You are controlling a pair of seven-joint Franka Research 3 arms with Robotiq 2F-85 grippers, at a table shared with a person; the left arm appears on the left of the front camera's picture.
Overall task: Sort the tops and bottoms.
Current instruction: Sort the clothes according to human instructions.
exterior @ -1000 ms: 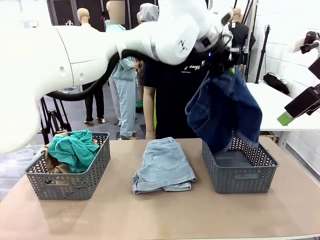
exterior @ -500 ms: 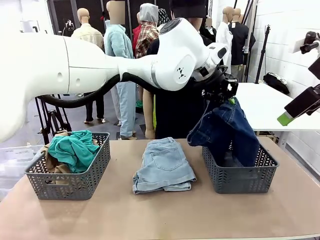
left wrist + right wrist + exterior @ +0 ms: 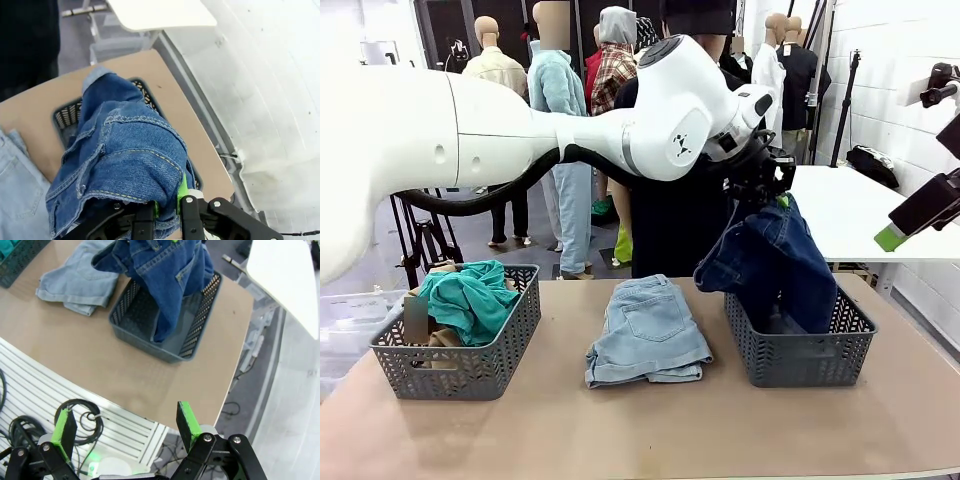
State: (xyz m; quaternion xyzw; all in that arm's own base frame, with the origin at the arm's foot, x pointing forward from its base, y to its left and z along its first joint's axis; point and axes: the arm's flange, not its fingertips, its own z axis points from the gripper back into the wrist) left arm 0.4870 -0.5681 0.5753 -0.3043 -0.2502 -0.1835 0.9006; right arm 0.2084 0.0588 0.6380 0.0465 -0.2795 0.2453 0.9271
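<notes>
My left gripper (image 3: 767, 188) reaches across to the right and is shut on a dark blue pair of denim shorts (image 3: 770, 258), one of the bottoms. The shorts hang from it with their lower part inside the right grey basket (image 3: 800, 358). In the left wrist view the gripper (image 3: 168, 209) pinches the same shorts (image 3: 125, 160) above that basket (image 3: 67, 116). A light blue pair of shorts (image 3: 646, 330) lies folded mid-table. The tops, a teal shirt (image 3: 470, 295) over a tan one (image 3: 428, 330), fill the left basket (image 3: 470, 365). My right gripper (image 3: 126, 427) hangs open, high off the table's right end.
A person in a black T-shirt (image 3: 670, 215) stands at the far side, behind the arm. A white table (image 3: 860, 205) stands beyond the right basket. Bare tabletop (image 3: 640, 430) lies in front of the baskets. Cables (image 3: 75, 415) lie on the floor below my right gripper.
My left arm has come down, lowering the dark blue shorts from above the right basket until their lower part sits inside it. The last half second shows almost no movement.
</notes>
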